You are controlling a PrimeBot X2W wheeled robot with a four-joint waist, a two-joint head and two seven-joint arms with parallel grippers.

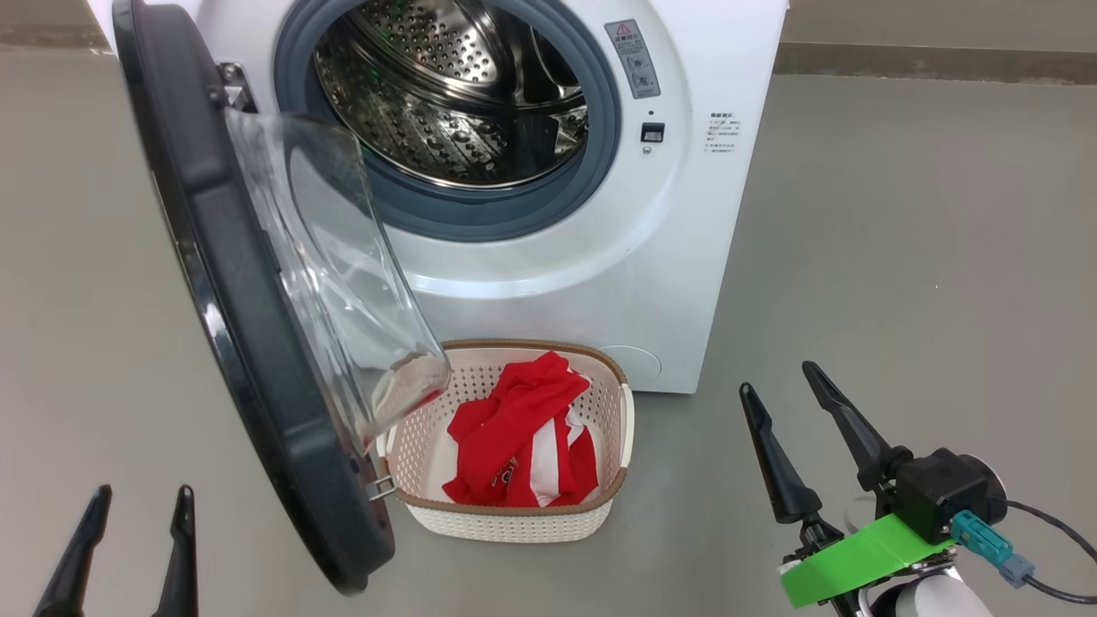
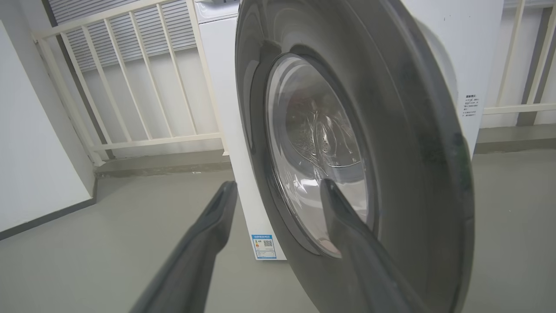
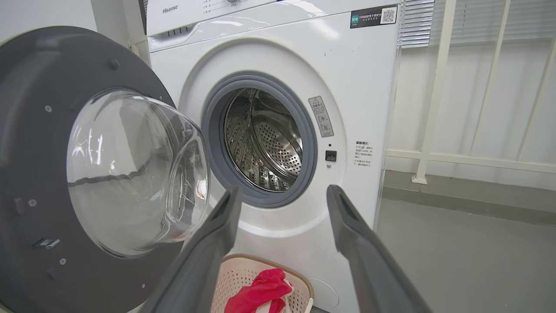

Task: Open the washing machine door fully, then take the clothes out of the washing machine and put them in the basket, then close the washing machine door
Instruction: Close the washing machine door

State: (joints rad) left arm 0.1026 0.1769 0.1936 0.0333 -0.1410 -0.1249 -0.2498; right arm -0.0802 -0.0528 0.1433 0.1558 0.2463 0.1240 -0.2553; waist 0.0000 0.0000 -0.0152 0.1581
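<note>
**Desk:** What do we have at the left of the frame?

**Field:** Our left tool [image 1: 144, 490], fingers spread with nothing between them, sits low beside the washing machine door [image 1: 257, 360]. The door stands swung wide on its hinge (its glass bowl juts out over the basket's near corner). From the left wrist we look along the fingers at the door's glossy outer face. Whether a finger touches it, we cannot tell.

**Desk:** And the middle?

**Field:** The basket [image 1: 514, 524] sits on the floor just in front of the washing machine [image 1: 668, 257]. The clothes [image 1: 514, 428] are heaped inside it, red with white panels. Above, the drum [image 1: 454, 94] shows bare steel as far in as we can see.

**Desk:** The right?

**Field:** Our right tool [image 1: 776, 377] is also spread and empty, and hangs over the floor, apart from the basket.

**Desk:** So where does that leave us?

**Field:** By our reading, the opening and unloading are done. Only closing the door is left, and the left tool looks better placed for that push.
</note>
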